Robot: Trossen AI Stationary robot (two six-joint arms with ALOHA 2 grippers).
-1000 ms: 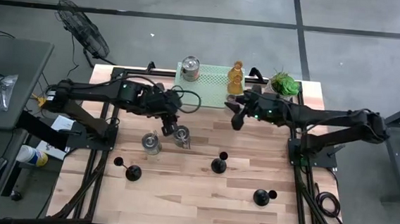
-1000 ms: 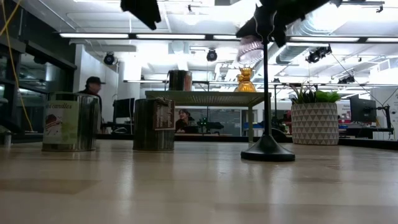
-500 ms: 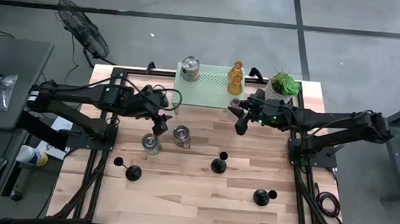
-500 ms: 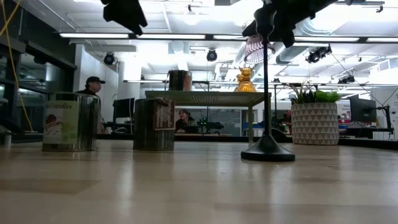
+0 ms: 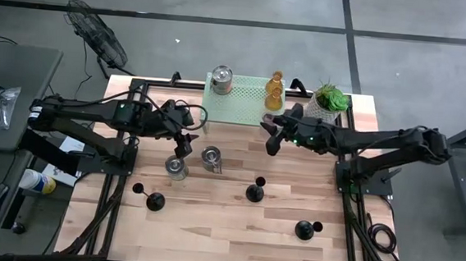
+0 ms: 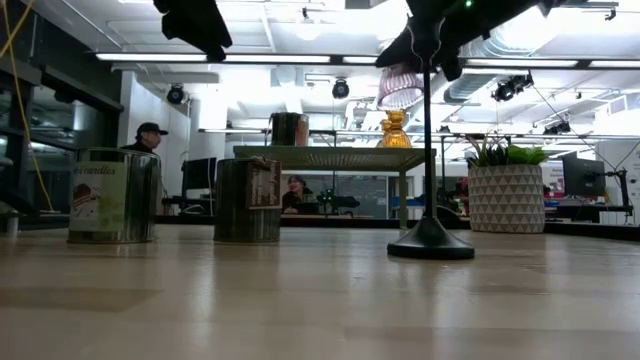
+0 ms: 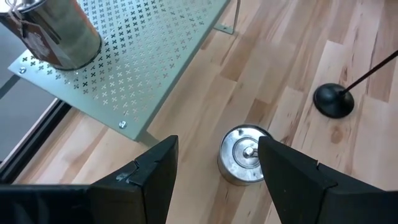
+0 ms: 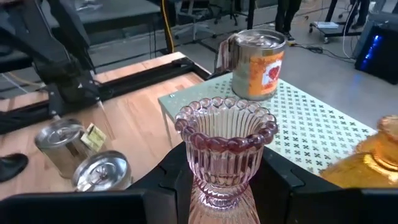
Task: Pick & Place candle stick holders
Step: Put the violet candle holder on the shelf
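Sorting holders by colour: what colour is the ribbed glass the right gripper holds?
Pale pink glass holder, with a beaded rim; clearest in the right wrist view.

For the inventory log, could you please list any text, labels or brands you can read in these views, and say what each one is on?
"candles", only partly legible: paper label of the left silver tin in the low view.
Orange label on the silver tin on the rack: print too blurred to read.
Tag on the second table tin: unreadable.
Pink glass holder in the right gripper: no text.
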